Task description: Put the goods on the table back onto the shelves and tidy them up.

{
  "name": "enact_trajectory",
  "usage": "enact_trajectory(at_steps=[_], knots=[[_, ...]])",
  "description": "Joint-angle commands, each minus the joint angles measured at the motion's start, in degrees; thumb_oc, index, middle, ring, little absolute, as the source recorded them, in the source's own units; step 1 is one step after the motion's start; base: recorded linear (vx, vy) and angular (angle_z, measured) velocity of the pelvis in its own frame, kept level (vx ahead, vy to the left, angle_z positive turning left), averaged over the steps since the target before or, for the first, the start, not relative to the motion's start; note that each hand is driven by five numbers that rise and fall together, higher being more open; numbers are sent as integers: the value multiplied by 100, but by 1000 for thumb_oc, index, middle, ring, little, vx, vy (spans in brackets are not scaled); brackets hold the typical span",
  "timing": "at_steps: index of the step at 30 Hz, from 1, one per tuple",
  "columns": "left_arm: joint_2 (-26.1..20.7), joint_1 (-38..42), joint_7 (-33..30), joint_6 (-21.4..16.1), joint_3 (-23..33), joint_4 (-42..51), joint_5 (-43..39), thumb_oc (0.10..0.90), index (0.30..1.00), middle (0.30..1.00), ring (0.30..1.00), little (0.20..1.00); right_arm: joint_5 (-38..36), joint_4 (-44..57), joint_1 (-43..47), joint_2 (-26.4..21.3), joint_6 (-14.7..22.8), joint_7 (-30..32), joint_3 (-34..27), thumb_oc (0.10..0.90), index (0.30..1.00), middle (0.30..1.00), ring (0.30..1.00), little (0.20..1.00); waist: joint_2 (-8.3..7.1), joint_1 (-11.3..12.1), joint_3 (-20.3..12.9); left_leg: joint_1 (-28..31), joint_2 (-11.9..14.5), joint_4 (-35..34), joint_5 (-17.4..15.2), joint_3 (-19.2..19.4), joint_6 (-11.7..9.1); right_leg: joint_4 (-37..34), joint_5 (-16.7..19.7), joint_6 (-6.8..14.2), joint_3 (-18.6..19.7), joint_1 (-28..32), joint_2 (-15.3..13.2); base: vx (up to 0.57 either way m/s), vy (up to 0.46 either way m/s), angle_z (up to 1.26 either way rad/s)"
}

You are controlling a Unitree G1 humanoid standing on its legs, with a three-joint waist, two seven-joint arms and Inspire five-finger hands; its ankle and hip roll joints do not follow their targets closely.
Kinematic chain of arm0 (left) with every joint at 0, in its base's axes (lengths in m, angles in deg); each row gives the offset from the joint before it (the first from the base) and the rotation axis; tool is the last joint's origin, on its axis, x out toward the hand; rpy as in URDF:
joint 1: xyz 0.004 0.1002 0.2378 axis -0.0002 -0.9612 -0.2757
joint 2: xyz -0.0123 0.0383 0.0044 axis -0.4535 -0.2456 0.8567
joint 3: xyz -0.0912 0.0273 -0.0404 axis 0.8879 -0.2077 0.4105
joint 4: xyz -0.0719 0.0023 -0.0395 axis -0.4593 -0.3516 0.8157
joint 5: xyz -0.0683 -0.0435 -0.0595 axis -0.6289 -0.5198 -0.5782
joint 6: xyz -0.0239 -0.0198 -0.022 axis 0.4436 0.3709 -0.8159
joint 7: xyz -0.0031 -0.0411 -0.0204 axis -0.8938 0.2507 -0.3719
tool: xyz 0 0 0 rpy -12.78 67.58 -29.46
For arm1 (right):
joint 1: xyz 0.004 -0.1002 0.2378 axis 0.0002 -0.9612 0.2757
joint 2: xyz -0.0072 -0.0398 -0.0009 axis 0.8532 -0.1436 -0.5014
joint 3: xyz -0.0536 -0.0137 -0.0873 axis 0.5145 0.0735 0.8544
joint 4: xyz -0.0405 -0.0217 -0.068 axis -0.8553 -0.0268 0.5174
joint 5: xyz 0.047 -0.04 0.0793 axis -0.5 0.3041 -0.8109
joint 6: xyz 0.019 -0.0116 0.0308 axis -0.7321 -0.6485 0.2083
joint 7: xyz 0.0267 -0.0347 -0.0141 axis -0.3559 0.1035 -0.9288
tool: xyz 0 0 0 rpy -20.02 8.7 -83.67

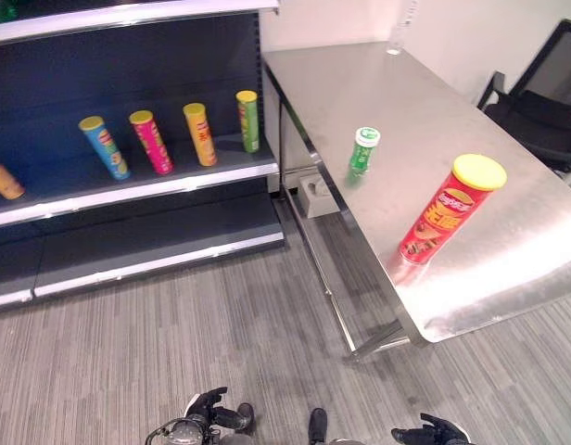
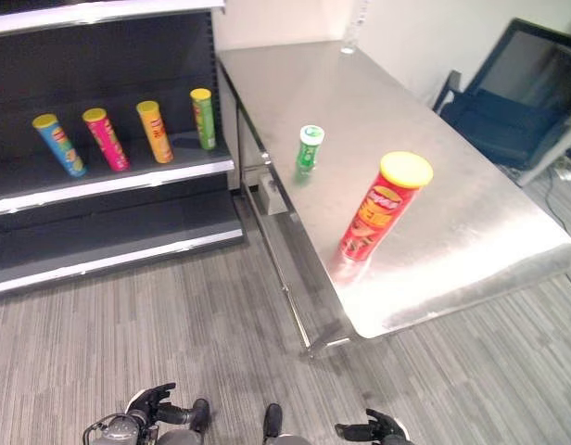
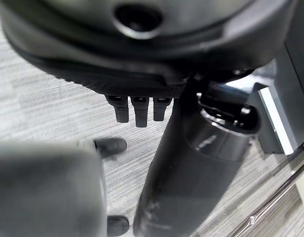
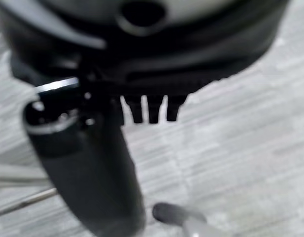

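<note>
Robot hand on my left (image 1: 211,408) hangs low over the grey floor (image 1: 174,343), fingers (image 3: 136,109) relaxed and holding nothing. My right robot hand (image 1: 432,432) hangs low on the right side, also loose and empty. Further out on the right I see the steel desk (image 1: 508,269). A red can with a yellow lid (image 1: 448,211) stands on its near part, and a small green bottle with a white cap (image 1: 362,152) stands beyond it, near the left edge. A clear bottle (image 1: 397,37) stands at the far end. On the left, the shelf (image 1: 128,190) carries a row of cans: blue (image 1: 105,146), pink (image 1: 151,142), orange (image 1: 200,134) and green (image 1: 248,120).
</note>
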Motion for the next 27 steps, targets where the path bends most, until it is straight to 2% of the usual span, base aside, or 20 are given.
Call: enact_trajectory(at_steps=[1,5,6,7,8,10,11,12,13,14,15,16,17,18,20,21,22,23,27], knots=[[-306,225,4,-254,334,-47,-22,800,900,900,900,900,-69,12,-54,59,36,49,24,800,900,900,900,900,-204,111,-104,180,-103,-20,-397,47,-45,404,-428,782,412,82,-460,59,122,-41],[-343,160,-9,-245,527,-258,-50,800,900,900,900,900,-223,-178,-76,74,14,95,-229,800,900,900,900,900,-201,84,-152,351,-92,-157,-433,250,-13,352,-363,852,540,74,-490,42,84,-34],[-413,100,4,-260,678,-321,-105,800,900,900,900,900,-474,-311,-85,-102,24,168,-681,800,900,900,900,900,-212,11,-190,409,-92,-159,-478,362,0,339,-326,897,618,58,-510,35,47,-21],[-411,100,4,-261,676,-321,-105,800,900,900,900,900,-474,-311,-86,-104,24,167,-683,800,900,900,900,900,-210,19,-186,415,-91,-159,-481,368,1,340,-326,898,624,61,-509,55,67,-43],[-459,60,28,-262,757,-308,-135,800,900,900,900,900,-608,-381,-112,-304,11,202,-995,800,900,900,900,900,-217,-11,-207,442,-86,-159,-506,406,5,323,-314,916,655,65,-518,44,32,-51],[-556,-84,114,-257,875,-303,-60,800,900,900,900,900,-760,-486,-296,-965,1,274,-1752,800,900,900,900,900,-238,-98,-277,496,-85,-159,-552,466,7,283,-301,963,688,100,-545,80,53,-28],[-597,-126,142,-282,881,-246,42,800,900,900,900,900,-891,-424,-354,-1806,69,441,-2452,800,900,900,900,900,-240,-168,-325,541,-89,-159,-593,499,1,252,-284,1003,718,120,-569,75,58,-7],[-579,-133,127,-301,879,-219,109,800,900,900,900,900,-930,-219,-379,-2215,140,553,-2825,800,900,900,900,900,-236,-196,-337,560,-94,-159,-617,511,-2,226,-278,1029,715,137,-582,52,50,-6],[-540,-140,112,-309,857,-185,145,800,900,900,900,900,-886,139,-455,-2501,241,704,-3098,800,900,900,900,900,-229,-221,-342,578,-88,-159,-636,511,-6,206,-278,1046,704,148,-595,0,0,0],[-526,-138,109,-309,842,-184,147,800,900,900,900,900,-878,164,-484,-2503,230,710,-3128,800,900,900,900,900,-214,-211,-337,585,-86,-159,-641,508,-5,203,-279,1047,700,158,-593,0,0,0],[-480,-156,108,-307,821,-190,199,800,900,900,900,900,-800,614,-513,-2830,326,854,-3388,800,900,900,900,900,-202,-223,-344,604,-88,-159,-656,505,-10,184,-280,1056,689,171,-598,6,11,-3],[-406,-177,99,-312,747,-230,261,800,900,900,900,900,-667,1575,-358,-3476,585,1050,-3648,800,900,900,900,900,-222,-226,-373,627,-83,-159,-668,520,-26,158,-273,1072,677,194,-608,10,5,-5],[-372,-181,108,-313,703,-222,251,800,900,900,900,900,-612,1977,-238,-3678,666,1109,-3649,800,900,900,900,900,-217,-212,-380,645,-75,-159,-675,521,-35,144,-272,1072,661,215,-608,-23,-5,-12],[-365,-176,107,-313,710,-220,251,800,900,900,900,900,-605,1994,-230,-3677,654,1119,-3649,800,900,900,900,900,-218,-217,-372,617,-81,-159,-623,524,-34,157,-234,1066,665,181,-612,-25,-19,-20],[-339,-211,131,-315,640,-170,243,800,900,900,900,900,-634,3036,16,-3981,861,1092,-3605,800,900,900,900,900,-223,-191,-409,629,-64,-159,-625,512,-53,134,-238,1058,628,200,-608,-6,-35,-10],[-328,-276,174,-322,579,-69,230,800,900,900,900,900,-887,4005,266,-4076,1140,943,-3536,800,900,900,900,900,-223,-153,-423,655,-41,-159,-620,505,-70,123,-247,1049,590,238,-604,13,-35,4],[-331,-280,174,-321,582,-67,231,800,900,900,900,900,-882,4020,262,-4067,1131,949,-3537,800,900,900,900,900,-225,-160,-428,650,-41,-159,-619,501,-70,124,-248,1049,586,236,-604,22,-46,-3],[-329,-355,273,-343,523,45,238,800,900,900,900,900,-1230,4812,521,-4159,1393,725,-3471,800,900,900,900,900,-225,-107,-460,669,-16,-159,-615,478,-88,108,-263,1041,547,281,-600,0,0,0],[-346,-474,341,-379,478,211,216,800,900,900,900,900,-1475,5599,897,-4295,1616,537,-3393,800,900,900,900,900,-240,-23,-539,662,12,-159,-606,441,-118,87,-290,1027,460,336,-589,15,-28,16]])
